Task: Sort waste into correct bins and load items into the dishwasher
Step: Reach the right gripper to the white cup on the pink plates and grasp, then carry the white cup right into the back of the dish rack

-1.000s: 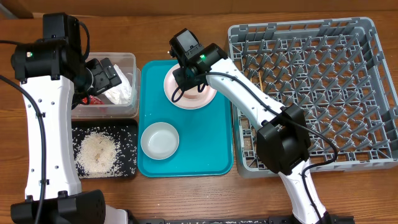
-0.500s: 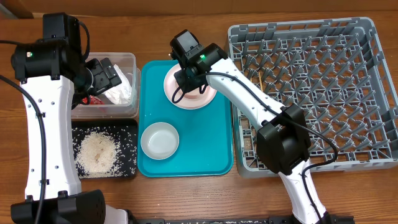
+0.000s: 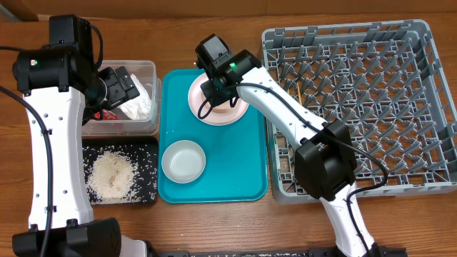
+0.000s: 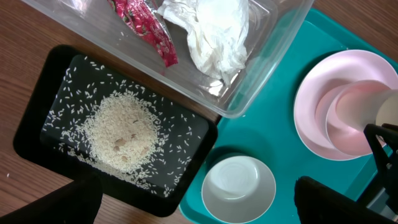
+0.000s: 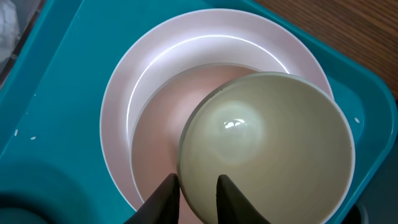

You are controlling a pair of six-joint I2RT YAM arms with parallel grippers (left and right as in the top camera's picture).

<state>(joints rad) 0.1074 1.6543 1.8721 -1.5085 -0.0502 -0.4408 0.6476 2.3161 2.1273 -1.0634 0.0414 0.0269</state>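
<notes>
Only my right claw has moved since a second ago. My right claw is closing on the rim of the cream cup at six o'clock, inside the pink bowl on the teal tray. A thin rim hold could slip when lifting. My left claw is open.

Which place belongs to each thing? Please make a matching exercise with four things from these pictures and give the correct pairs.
Things:
1. rice
2. red wrapper
3. pink plate
4. dish rack

Places:
A. in the clear tub, beside the napkin
B. on the table, right of the teal tray
C. in the black tray
D. on the teal tray, at its far end

Pairs: 1-C, 2-A, 3-D, 4-B
</notes>
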